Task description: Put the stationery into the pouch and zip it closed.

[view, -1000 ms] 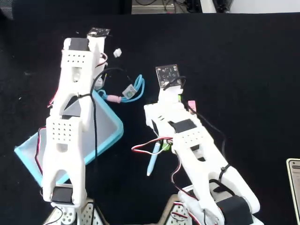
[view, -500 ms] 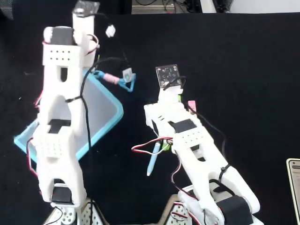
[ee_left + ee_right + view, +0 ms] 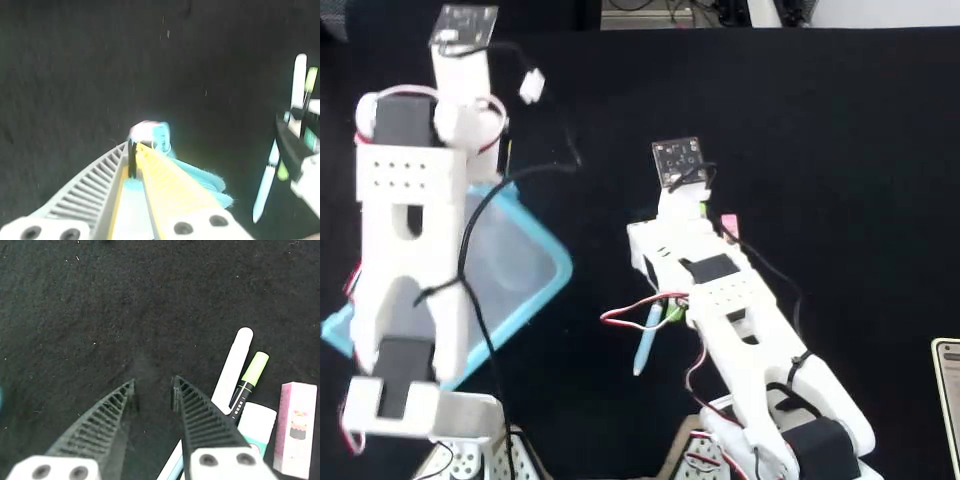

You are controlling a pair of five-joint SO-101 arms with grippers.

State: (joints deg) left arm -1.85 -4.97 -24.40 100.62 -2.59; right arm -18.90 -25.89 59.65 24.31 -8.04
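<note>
The left gripper [image 3: 135, 146] — clamped on the zip pull [image 3: 149, 132] — has lifted, tugging the pouch [image 3: 523, 262] left; the right gripper [image 3: 152, 389], narrowly parted and empty, sits by unpacked pens [image 3: 235, 361].

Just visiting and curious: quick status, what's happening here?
Left gripper shut on pull tag, pouch tilted up. Right gripper open, empty, beside white pen. Stationery not yet in pouch.

the pouch [image 3: 515, 250] looks smooth plastic (slightly glossy), the table cover [image 3: 840, 150] matt cloth.
</note>
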